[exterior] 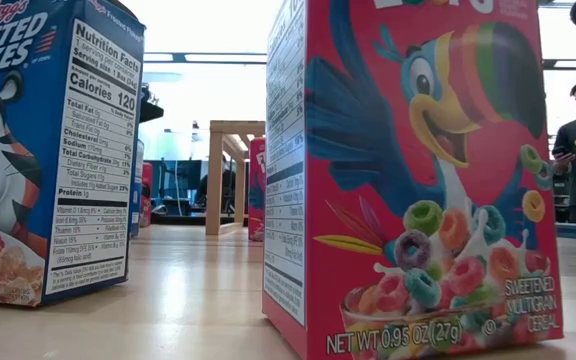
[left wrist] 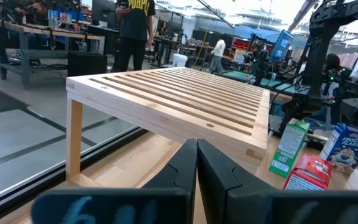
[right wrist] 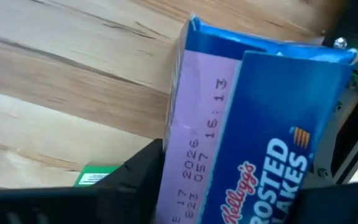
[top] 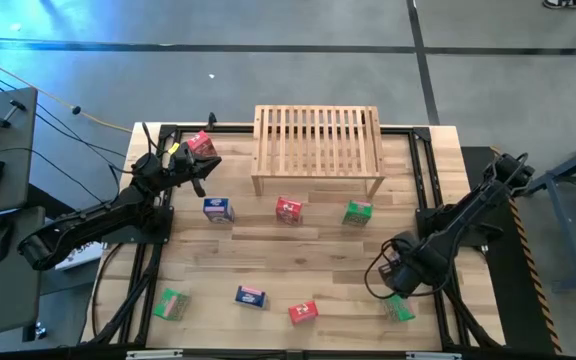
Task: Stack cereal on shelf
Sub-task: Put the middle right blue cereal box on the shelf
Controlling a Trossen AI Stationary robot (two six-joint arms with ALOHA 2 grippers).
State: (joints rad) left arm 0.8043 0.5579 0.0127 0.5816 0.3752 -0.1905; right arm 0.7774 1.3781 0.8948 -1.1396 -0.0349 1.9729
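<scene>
Overhead, the right tool [top: 400, 272] hides the blue cereal box [right wrist: 260, 143] it clamps; left tool [left wrist: 196, 180] together.

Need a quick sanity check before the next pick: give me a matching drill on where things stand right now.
Things:
1. shelf
2. left gripper
3. Frosted Flakes box
4. green box nearest the right arm

States:
A. between the fingers of the right gripper
B. back middle of the table
C. lying at the table's front right corner
D. shut, empty, facing the shelf

Pairs: 1-B, 2-D, 3-A, 4-C
</scene>
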